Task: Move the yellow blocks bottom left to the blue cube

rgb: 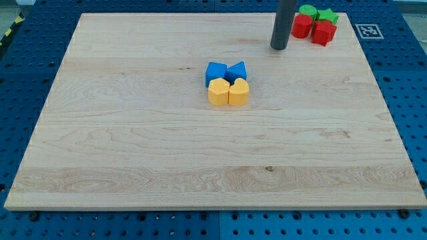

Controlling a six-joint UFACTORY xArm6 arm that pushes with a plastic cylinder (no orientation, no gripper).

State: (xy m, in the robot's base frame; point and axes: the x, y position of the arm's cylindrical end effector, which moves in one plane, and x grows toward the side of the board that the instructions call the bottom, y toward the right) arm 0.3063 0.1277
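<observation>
- The rod enters from the view's top edge, so its upper part is cut off; only the dark lower length shows, ending at my tip (279, 48) on the table (133, 153).
- The end effector is just this plain rod: it has no jaws to be wide or narrow, and it holds nothing.
- Taking the blue cube (215, 71) as landmark: my tip stands well apart from it, toward the view's top right, and touches no block.
- A second blue block (237, 70) sits just beside the cube on the view's right; its shape is hard to make out, perhaps a wedge or a star.
- The yellow hexagon block (217, 92) lies directly below the cube in the view, touching it or nearly so.
- The yellow heart block (239, 92) presses against the hexagon's right side, below the second blue block; its notch seems to face the view's top.
- Together the two yellow blocks form a short row whose long axis runs left to right across the view.
- Far to the cube's upper right, past my tip, a cluster sits at the table's corner: a red cylinder (301, 26), a red block (323, 32), a green round block (307, 11) and a green star block (327, 15), the green ones partly hidden behind the red.
</observation>
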